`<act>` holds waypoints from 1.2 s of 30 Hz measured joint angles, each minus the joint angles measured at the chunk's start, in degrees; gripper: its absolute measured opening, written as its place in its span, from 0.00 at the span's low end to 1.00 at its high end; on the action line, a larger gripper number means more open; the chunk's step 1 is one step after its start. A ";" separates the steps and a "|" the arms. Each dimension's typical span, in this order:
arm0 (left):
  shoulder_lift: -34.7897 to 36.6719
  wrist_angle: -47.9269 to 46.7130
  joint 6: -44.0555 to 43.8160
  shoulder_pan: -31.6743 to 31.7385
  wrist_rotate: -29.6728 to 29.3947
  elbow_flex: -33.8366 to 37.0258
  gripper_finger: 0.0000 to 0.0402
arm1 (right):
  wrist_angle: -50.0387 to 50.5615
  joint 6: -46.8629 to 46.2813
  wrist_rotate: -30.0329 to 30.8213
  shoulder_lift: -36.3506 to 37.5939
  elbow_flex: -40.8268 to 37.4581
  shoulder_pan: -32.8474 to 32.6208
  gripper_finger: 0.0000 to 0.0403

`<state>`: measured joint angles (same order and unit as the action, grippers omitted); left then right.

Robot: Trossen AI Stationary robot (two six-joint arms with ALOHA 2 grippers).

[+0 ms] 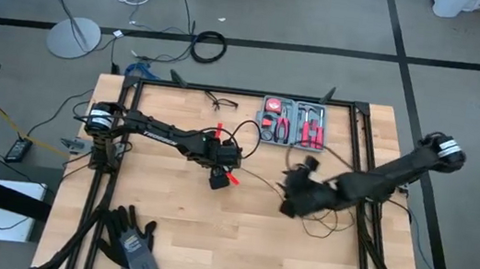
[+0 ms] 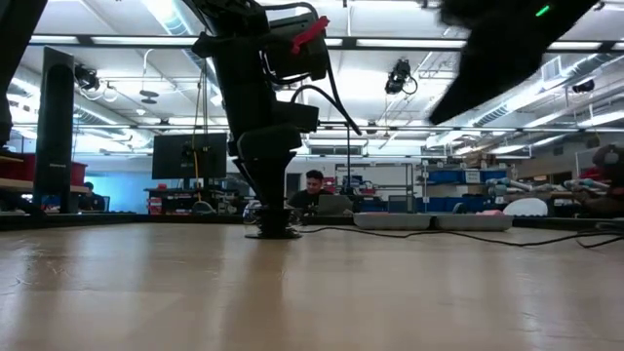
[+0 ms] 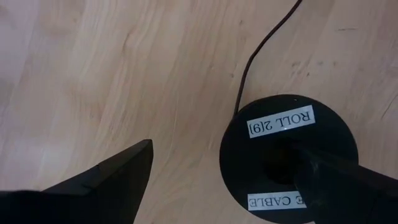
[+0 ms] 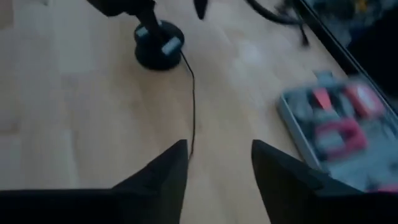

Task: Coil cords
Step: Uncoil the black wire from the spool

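The cord (image 4: 193, 93) is a very thin black cable lying slack on the wooden table. It runs to a round black cable spool with white labels, which lies flat on the table near its middle (image 1: 217, 184). My left gripper (image 3: 221, 149) stands open over the spool, pointing steeply down. My right gripper (image 4: 219, 149) hovers open above the table to the spool's right (image 1: 291, 202). The cord runs on the table below the gap between its fingers, and I see no touch there. My left gripper has the tip of one finger (image 3: 329, 180) set on the spool's centre hole (image 3: 280, 163), coming from above at a slant. The other finger (image 3: 112, 180) stands off to the side over bare wood, touching nothing. The spool lies flat on the table.
A grey tool case (image 1: 294, 123) with red-handled tools lies at the far edge, to the right of centre. A small black wire item (image 1: 219, 102) lies at the far edge, and dark gloves (image 1: 135, 241) lie at the near left. More cable loops lie near the right arm (image 1: 340, 224).
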<state>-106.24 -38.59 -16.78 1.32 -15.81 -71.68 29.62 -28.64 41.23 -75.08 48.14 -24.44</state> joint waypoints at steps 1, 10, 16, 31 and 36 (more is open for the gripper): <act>0.00 0.04 0.00 0.00 0.00 0.00 0.91 | -5.58 4.25 -0.78 -1.96 -0.82 1.77 0.45; 0.00 0.19 0.00 0.00 0.00 0.00 0.91 | -46.35 28.58 -16.63 -23.08 -3.28 17.73 0.49; 0.00 0.15 0.00 0.00 0.00 0.00 0.91 | -57.76 32.03 -20.34 -33.12 -3.10 23.43 0.45; 0.00 0.59 0.26 0.07 0.02 0.00 0.91 | -29.98 24.41 -31.83 -26.65 -0.81 22.36 0.02; 0.00 -0.12 0.31 0.07 -0.01 0.01 0.91 | -7.23 16.96 -33.04 -14.70 -1.19 17.09 0.01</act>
<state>-106.24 -38.71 -16.47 1.39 -15.82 -71.67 22.39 -11.68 8.19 -89.78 46.95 -7.35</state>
